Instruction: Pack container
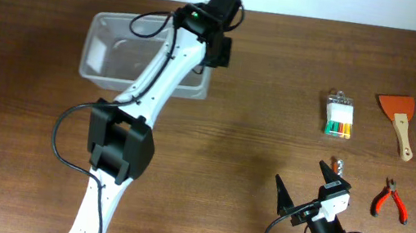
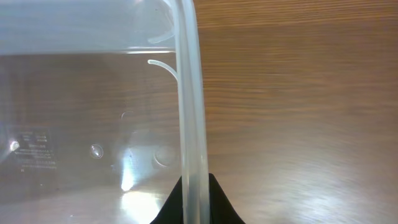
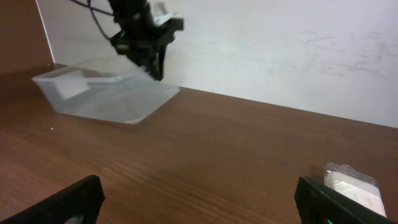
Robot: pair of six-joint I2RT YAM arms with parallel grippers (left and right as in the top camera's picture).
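Observation:
The clear plastic container (image 1: 111, 48) stands at the back left of the table; nothing shows inside it. My left gripper (image 1: 211, 52) is at its right end, shut on the rim. In the left wrist view the container's rim (image 2: 189, 93) runs down between the two black fingers (image 2: 196, 199). My right gripper (image 1: 309, 185) is open and empty near the front right; its fingers spread wide in the right wrist view (image 3: 199, 199). That view also shows the container (image 3: 106, 99) and the left gripper (image 3: 152, 62) far off at the back left.
On the right lie a pack of coloured markers (image 1: 339, 118), an orange scraper with a wooden handle (image 1: 398, 116), red-handled pliers (image 1: 390, 200) and a small metal piece (image 1: 340, 163). The marker pack shows by the right finger (image 3: 351, 183). A white wall stands behind the table.

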